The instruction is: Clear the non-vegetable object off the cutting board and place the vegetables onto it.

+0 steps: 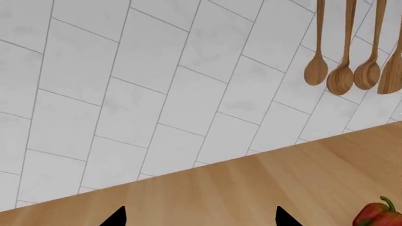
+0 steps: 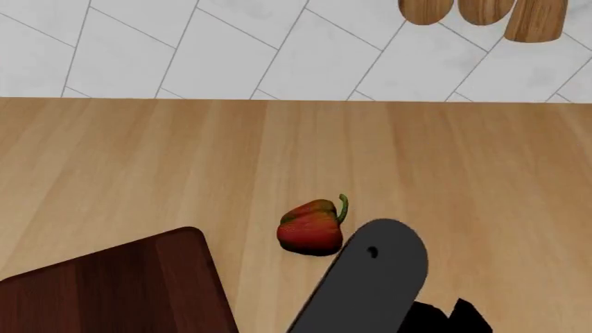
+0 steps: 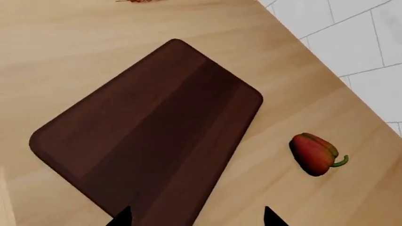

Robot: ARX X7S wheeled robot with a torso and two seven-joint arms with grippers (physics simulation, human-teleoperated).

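The dark reddish-brown cutting board (image 3: 150,136) lies bare on the light wood countertop, and its corner shows in the head view (image 2: 120,291). The red bell pepper (image 2: 312,227) with its green stem lies on the counter just off the board's corner; it also shows in both wrist views (image 3: 314,154) (image 1: 377,214). A sliver of the orange-red non-vegetable object (image 3: 141,1) lies on the counter beyond the board's far end, mostly cut off. My right gripper (image 3: 197,219) hangs open over the board's near edge. My left gripper (image 1: 201,219) is open over bare counter, holding nothing.
A dark grey arm link (image 2: 370,284) rises from the bottom edge right beside the pepper. A white tiled wall (image 2: 277,48) backs the counter. Wooden spoons (image 1: 342,77) hang on it at the right.
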